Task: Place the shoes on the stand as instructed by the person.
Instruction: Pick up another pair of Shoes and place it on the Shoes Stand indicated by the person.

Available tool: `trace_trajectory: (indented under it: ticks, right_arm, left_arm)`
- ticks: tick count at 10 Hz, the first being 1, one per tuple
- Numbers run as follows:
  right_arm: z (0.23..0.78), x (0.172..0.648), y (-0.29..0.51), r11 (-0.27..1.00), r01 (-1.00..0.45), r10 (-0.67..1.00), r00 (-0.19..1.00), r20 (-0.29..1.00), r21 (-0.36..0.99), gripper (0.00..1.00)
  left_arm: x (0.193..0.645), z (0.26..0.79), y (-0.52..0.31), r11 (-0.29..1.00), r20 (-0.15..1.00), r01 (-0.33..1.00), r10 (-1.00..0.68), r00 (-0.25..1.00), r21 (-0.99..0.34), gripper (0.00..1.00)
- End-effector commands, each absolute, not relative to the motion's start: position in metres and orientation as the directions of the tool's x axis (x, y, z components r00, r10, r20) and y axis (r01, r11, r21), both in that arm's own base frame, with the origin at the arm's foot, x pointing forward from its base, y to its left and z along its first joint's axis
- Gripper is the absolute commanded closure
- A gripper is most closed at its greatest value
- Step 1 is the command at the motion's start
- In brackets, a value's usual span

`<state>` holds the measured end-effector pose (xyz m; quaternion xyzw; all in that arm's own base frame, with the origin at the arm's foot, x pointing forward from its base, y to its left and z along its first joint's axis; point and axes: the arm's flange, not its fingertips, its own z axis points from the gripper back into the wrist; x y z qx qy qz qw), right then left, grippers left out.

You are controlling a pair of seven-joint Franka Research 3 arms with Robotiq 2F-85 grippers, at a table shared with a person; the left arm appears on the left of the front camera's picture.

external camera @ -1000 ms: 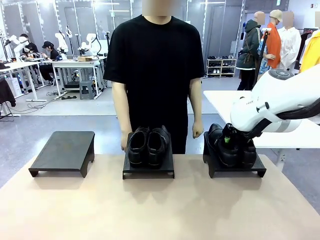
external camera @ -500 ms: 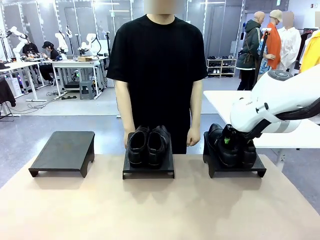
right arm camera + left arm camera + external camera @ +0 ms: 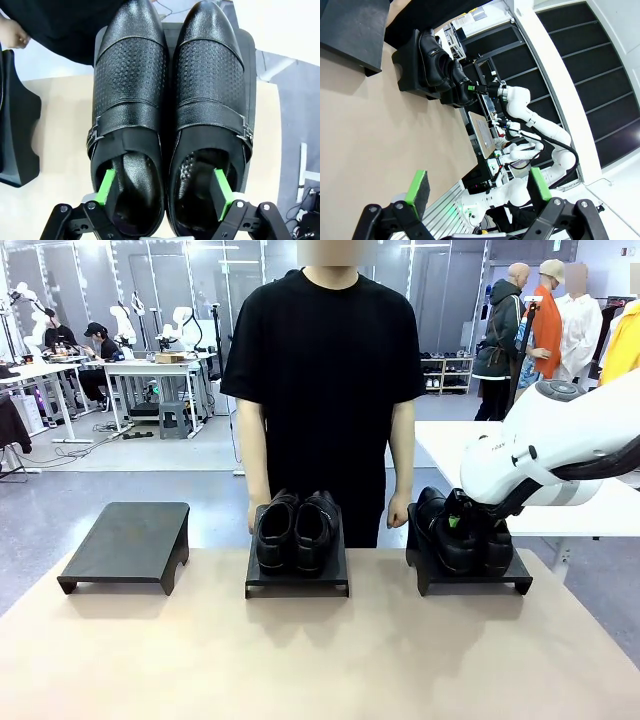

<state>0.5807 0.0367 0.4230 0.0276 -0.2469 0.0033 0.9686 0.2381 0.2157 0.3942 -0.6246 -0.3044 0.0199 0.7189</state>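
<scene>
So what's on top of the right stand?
One pair of shoes side by side on the right stand, right gripper open with a finger inside each. Insoles are shadowed, unreadable.

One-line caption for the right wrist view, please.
Right gripper with open green-padded fingers dipped into the two shoes of one pair on a black stand.

no readable text, labels, brands or numbers anywhere in view

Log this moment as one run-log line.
right tool: open, one finger in each shoe of right pair | left tool: open, nothing held | middle pair: on stand | left stand: bare
</scene>
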Motion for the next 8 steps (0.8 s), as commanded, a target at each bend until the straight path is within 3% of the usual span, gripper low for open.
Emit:
trace_trajectory:
  ticks: [1,2,6,8]
  right_arm:
    - [0.422,0.582,0.036,0.998,-0.018,-0.009,0.878,0.479,0.052,0.08]
    - [0.423,0.581,0.037,0.998,-0.02,-0.007,0.878,0.479,0.052,0.11]
    - [0.511,0.483,-0.014,0.966,0.007,-0.115,0.907,0.404,0.26,0.07]
    - [0.52,0.438,-0.054,0.885,-0.006,-0.145,0.947,0.287,0.466,0.07]
  left_arm:
    - [0.239,0.399,0.216,0.203,0.418,0.365,0.42,0.805,-0.909,0.0]
    - [0.239,0.399,0.216,0.203,0.418,0.365,0.42,0.805,-0.909,0.0]
    - [0.239,0.399,0.216,0.203,0.418,0.365,0.42,0.805,-0.909,0.0]
    - [0.239,0.399,0.216,0.203,0.418,0.365,0.42,0.805,-0.909,0.0]
